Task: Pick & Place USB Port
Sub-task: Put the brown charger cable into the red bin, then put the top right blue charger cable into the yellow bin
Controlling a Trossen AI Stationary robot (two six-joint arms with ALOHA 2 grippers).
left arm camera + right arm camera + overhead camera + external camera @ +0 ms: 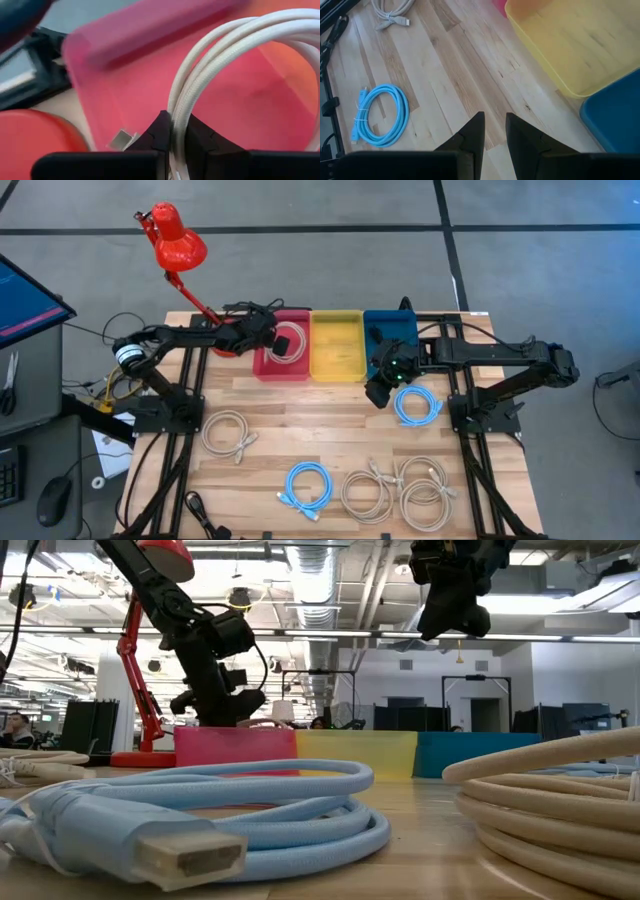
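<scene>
Your left tool (172,137) clamps a white cable (210,75) over the red bin (262,362); right tool (494,131) slightly apart, empty; six coils wait on the counter (330,420).

Three bins (337,345); five white cables (228,432); two blue cables (308,485); one red lamp (176,242).

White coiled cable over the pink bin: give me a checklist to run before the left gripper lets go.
1. White coiled braided cable between the left gripper's fingers: ok, the dark fingers pinch the strands.
2. Cable over the pink plastic bin: ok, the coil hangs inside its walls in the high view.
3. Cable resting on the bin floor: cannot tell.
4. Yellow plastic bin beside it empty: ok, nothing in it.
5. Right gripper clear of the drop: ok, it hangs empty above the wooden table, near the light blue coiled cable.
</scene>
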